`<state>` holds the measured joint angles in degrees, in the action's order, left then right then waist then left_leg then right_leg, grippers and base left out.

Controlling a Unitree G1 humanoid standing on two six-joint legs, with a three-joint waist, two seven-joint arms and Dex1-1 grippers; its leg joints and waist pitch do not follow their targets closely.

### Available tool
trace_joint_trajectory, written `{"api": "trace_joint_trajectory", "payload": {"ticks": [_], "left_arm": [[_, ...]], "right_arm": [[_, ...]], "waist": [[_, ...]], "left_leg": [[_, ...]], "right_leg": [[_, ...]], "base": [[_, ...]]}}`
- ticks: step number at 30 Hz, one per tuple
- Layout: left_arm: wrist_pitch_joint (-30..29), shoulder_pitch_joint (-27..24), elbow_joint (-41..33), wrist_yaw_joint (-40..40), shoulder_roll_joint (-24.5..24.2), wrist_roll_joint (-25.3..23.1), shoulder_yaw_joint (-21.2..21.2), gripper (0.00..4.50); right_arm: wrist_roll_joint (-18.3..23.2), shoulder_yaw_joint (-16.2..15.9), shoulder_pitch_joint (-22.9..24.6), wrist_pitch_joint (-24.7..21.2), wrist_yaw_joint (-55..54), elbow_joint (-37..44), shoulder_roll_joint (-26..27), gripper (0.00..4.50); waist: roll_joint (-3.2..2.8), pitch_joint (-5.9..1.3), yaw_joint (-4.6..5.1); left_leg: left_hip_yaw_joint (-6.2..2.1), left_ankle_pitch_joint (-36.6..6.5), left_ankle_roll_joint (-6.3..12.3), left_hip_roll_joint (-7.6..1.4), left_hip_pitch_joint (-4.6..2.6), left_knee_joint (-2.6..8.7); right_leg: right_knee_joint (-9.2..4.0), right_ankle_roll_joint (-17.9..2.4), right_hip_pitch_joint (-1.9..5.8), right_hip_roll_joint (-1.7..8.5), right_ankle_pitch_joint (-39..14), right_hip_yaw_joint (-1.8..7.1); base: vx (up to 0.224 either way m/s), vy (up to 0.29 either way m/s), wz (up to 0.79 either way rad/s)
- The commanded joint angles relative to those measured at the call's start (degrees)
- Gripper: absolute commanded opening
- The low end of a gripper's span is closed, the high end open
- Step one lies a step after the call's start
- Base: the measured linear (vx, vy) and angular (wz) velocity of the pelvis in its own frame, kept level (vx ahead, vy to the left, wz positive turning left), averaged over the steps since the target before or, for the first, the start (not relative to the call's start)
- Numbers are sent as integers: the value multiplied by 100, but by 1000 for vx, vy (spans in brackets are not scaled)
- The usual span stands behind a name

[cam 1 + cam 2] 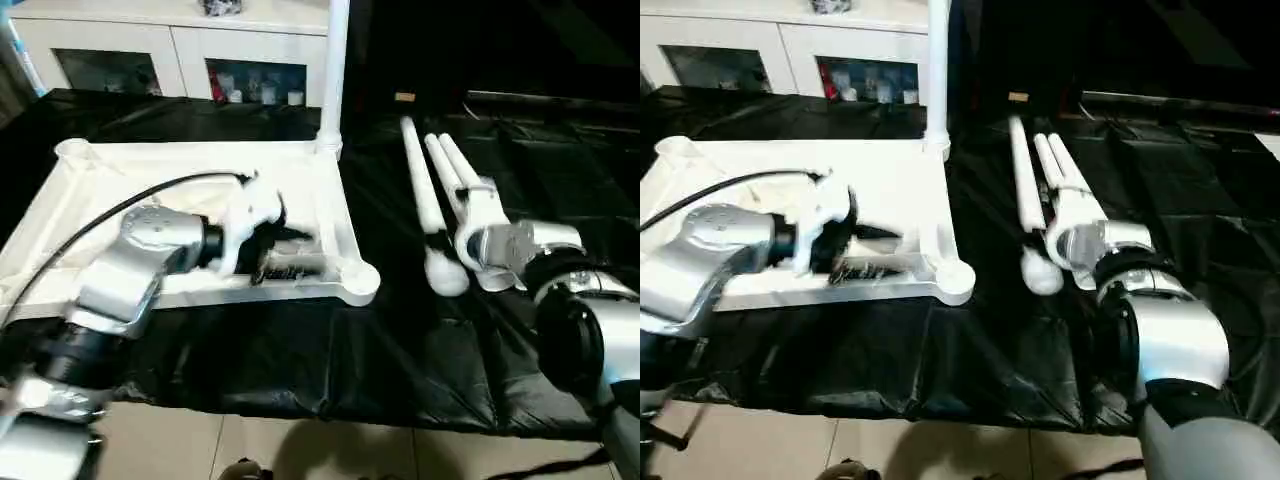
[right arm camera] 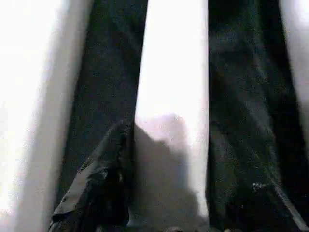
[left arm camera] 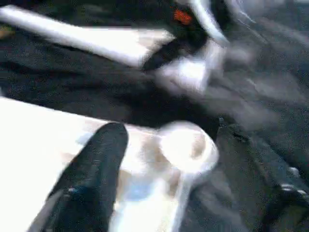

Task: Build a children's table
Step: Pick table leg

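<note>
The white table top [image 1: 95,190] lies underside up on the black cloth, with one leg [image 1: 335,70] standing upright in its far right corner socket. My left gripper [image 1: 290,252] hovers open over the top's near right part, its fingers [image 3: 96,164] pointing towards the round corner socket [image 3: 188,145]. Three more white legs [image 1: 420,190] lie side by side to the right of the top. My right gripper [image 2: 169,145] reaches over them and is shut on the middle leg [image 2: 174,72], which fills the gap between its black fingers [image 2: 101,188].
A white cabinet with glass doors [image 1: 170,50] stands behind the work surface. The black cloth [image 1: 300,370] hangs over the front edge above a tiled floor [image 1: 200,440]. A black cable [image 1: 100,215] arcs over the table top to my left wrist.
</note>
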<state>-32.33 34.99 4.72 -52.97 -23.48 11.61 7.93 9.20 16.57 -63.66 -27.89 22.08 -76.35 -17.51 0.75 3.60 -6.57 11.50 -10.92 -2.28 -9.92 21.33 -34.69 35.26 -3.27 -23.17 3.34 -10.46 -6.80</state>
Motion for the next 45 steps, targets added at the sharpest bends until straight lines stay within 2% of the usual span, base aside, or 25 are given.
{"api": "trace_joint_trajectory", "payload": {"ticks": [1, 3, 4, 5, 7, 8, 9, 10, 11, 12, 13, 14, 16, 17, 18, 21, 25, 26, 28, 30, 34, 37, 38, 41, 45], "left_arm": [[-209, 84, 23, 407, 175, 35, -160, 376], [-339, 80, 28, 793, 539, 184, -326, 384], [-379, 93, 48, 930, 663, 240, -393, 395], [-465, 186, 192, 1430, 1087, 419, -673, 409], [-546, 240, 253, 1652, 1304, 522, -820, 426], [-599, 275, 290, 1740, 1417, 604, -906, 430], [-650, 307, 325, 1808, 1508, 679, -982, 430], [-650, 307, 325, 1808, 1508, 679, -982, 440], [-738, 363, 374, 1898, 1658, 806, -1108, 450], [-826, 428, 434, 1962, 1794, 944, -1231, 450], [-948, 503, 481, 2003, 1934, 1126, -1366, 450], [-1149, 587, 491, 2042, 2119, 1441, -1552, 450], [-1156, 589, 489, 2040, 2125, 1454, -1557, 450], [-1433, 645, 395, 1951, 2325, 1925, -1712, 450], [-1433, 645, 395, 1951, 2325, 1925, -1712, 450], [-1604, 655, 313, 1842, 2436, 2190, -1721, 450], [-1801, 684, 178, 1791, 2534, 2480, -1816, 450], [-1820, 686, 166, 1791, 2537, 2508, -1825, 450], [-1868, 678, 88, 1789, 2545, 2657, -1845, 450], [-1866, 665, 54, 1779, 2534, 2698, -1832, 450], [-1904, 635, 1, 1817, 2513, 2831, -1881, 450], [-1984, 620, -40, 1740, 2468, 2993, -1962, 416], [-2042, 590, -76, 1711, 2423, 3045, -1952, 416], [-2078, 512, -155, 1656, 2370, 3099, -1869, 388], [-1979, 481, -192, 1655, 2380, 3064, -1789, 359]], "right_arm": [[147, 133, -79, 370, 185, 276, 18, 188], [520, 427, 86, 719, 525, 635, 148, 188], [643, 495, 186, 867, 727, 818, 208, 188], [1011, 592, 669, 1116, 1299, 1627, 429, 187], [1235, 606, 1010, 1067, 1621, 2205, 557, 187], [1448, 594, 1306, 848, 1802, 2745, 649, 187], [1643, 581, 1569, 641, 1934, 3232, 729, 187], [1643, 581, 1569, 641, 1934, 3232, 729, 187], [2002, 542, 2004, 255, 2158, 4032, 846, 187], [2304, 445, 2430, -48, 2354, 4776, 928, 187], [2598, 261, 2880, -325, 2561, 5509, 951, 186], [2965, 44, 3402, -630, 2772, 6342, 951, 186], [2979, 39, 3415, -641, 2778, 6364, 950, 186], [3442, -155, 3867, -982, 3005, 7108, 923, 186], [3442, -155, 3867, -982, 3005, 7108, 923, 186], [3591, -343, 4187, -1218, 3122, 7602, 908, 186], [3586, -485, 4456, -1464, 2911, 8064, 864, 186], [3594, -501, 4475, -1481, 2892, 8097, 852, 186], [3621, -601, 4515, -1536, 2863, 8176, 767, 186], [3630, -625, 4515, -1548, 2860, 8184, 743, 186], [3674, -619, 4489, -1628, 2869, 8208, 720, 186], [3768, -623, 4487, -1724, 2894, 8219, 680, 186], [3801, -661, 4518, -1741, 2920, 8215, 627, 186], [3789, -713, 4565, -1739, 2946, 8202, 566, 186], [3765, -711, 4551, -1738, 2926, 8198, 551, 186]], "waist": [[-1, -460, -7], [-65, -471, -27], [-48, -471, -26], [-48, -482, -34], [-22, -495, -53], [-17, -501, -76], [-72, -489, -102], [-53, -505, -110], [-45, -494, -122], [-81, -507, -152], [-94, -493, -174], [-52, -488, -226], [-49, -495, -251], [-84, -471, -229], [-84, -471, -229], [-94, -413, -204], [-79, -412, -162], [-78, -417, -176], [-46, -429, -175], [-70, -429, -173], [-45, -451, -173], [-51, -465, -180], [-23, -464, -175], [-57, -455, -178], [-51, -437, -169]], "left_leg": [[-177, -508, 154, -406, -42, 310], [-194, -464, 246, -407, -44, 302], [-177, -452, 286, -400, -28, 296], [-190, -402, 357, -410, -25, 288], [-199, -304, 529, -424, -19, 286], [-200, -224, 631, -428, -33, 281], [-204, -219, 719, -434, -45, 281], [-218, -229, 690, -451, -55, 274], [-212, -167, 706, -428, -47, 287], [-231, -190, 667, -455, -57, 279], [-211, -226, 685, -435, -63, 281], [-230, -274, 703, -457, -57, 294], [-236, -307, 689, -457, -58, 291], [-226, -590, 511, -427, -82, 306], [-226, -590, 511, -427, -82, 306], [-243, -832, 327, -394, -86, 354], [-257, -865, 240, -356, -79, 367], [-246, -834, 235, -353, -104, 361], [-256, -768, 245, -370, -83, 369], [-264, -742, 257, -379, -75, 371], [-253, -514, 345, -387, -60, 364], [-250, -354, 397, -386, -43, 353], [-245, -347, 404, -394, -50, 354], [-238, -346, 405, -394, -52, 354], [-237, -472, 353, -389, -58, 366]], "right_leg": [[-341, -1036, 364, 633, -805, 430], [-336, -1083, 372, 635, -691, 420], [-336, -1081, 386, 623, -599, 420], [-313, -1107, 390, 624, -451, 416], [-306, -1098, 409, 622, -245, 404], [-315, -1103, 401, 620, -181, 398], [-368, -1051, 386, 605, -234, 394], [-329, -1064, 386, 626, -265, 391], [-365, -1006, 397, 587, -336, 383], [-350, -1014, 378, 631, -425, 393], [-400, -940, 371, 610, -513, 389], [-407, -864, 394, 629, -555, 391], [-416, -834, 391, 647, -644, 384], [-525, -725, 369, 659, -1287, 371], [-525, -725, 369, 659, -1287, 371], [-647, -442, 346, 647, -2100, 369], [-722, -87, 357, 646, -2514, 347], [-722, -59, 338, 634, -2480, 359], [-704, -59, 352, 633, -2337, 353], [-685, -94, 348, 638, -2227, 359], [-622, -228, 361, 635, -1776, 369], [-582, -335, 378, 641, -1481, 376], [-577, -360, 373, 635, -1431, 378], [-577, -389, 372, 643, -1428, 385], [-619, -308, 372, 641, -1681, 381]], "base": [[0, 0, 0], [0, 0, 0], [0, 0, 0], [0, 0, 0], [0, 0, 0], [0, 0, 0], [0, 0, 0], [0, 0, 0], [0, 0, 0], [0, 0, 0], [0, 0, 0], [0, 0, 0], [0, 0, 0], [0, 0, 0], [0, 0, 0], [0, 0, 0], [0, 0, 0], [0, 0, 0], [0, 0, 0], [0, 0, 0], [0, 0, 0], [0, 0, 0], [0, 0, 0], [0, 0, 0], [0, 0, 0]]}}
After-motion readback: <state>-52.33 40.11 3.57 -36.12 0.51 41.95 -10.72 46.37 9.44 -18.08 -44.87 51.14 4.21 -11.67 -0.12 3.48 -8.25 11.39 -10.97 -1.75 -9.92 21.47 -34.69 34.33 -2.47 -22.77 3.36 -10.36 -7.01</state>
